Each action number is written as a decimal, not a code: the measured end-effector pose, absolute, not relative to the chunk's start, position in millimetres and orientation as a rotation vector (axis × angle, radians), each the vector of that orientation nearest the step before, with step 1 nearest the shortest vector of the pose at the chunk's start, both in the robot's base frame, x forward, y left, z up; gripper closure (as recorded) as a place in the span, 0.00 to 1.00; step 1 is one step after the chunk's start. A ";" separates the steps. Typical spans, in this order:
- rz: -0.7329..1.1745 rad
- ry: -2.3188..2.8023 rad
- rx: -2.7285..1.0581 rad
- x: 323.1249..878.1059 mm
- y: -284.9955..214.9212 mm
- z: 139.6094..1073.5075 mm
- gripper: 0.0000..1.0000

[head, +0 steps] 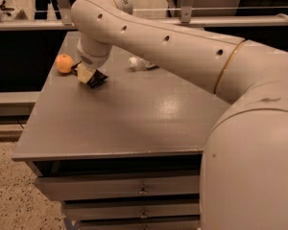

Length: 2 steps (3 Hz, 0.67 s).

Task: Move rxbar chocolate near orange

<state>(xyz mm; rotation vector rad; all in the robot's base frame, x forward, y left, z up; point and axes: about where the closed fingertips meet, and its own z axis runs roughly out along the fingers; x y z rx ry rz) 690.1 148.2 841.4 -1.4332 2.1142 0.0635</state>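
Observation:
The orange [64,63] sits near the back left corner of the grey table [134,123]. My gripper [89,75] is low over the table just right of the orange and points down. It is opening over the rxbar chocolate [99,79], a flat black wrapper whose ends stick out on both sides of the fingers. The bar's left end lies close to the orange. I cannot tell whether the bar rests on the table.
A clear plastic bottle [140,63] lies on its side at the back of the table, right of the gripper. My arm [182,47] spans the table's right side. The table's left edge is close to the orange. Drawers [143,189] are below the front.

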 end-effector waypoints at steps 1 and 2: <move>0.051 2.120 -1.432 692.2 142.9 840.7 0.04; 0.050 2.120 -1.432 692.5 142.2 840.9 0.00</move>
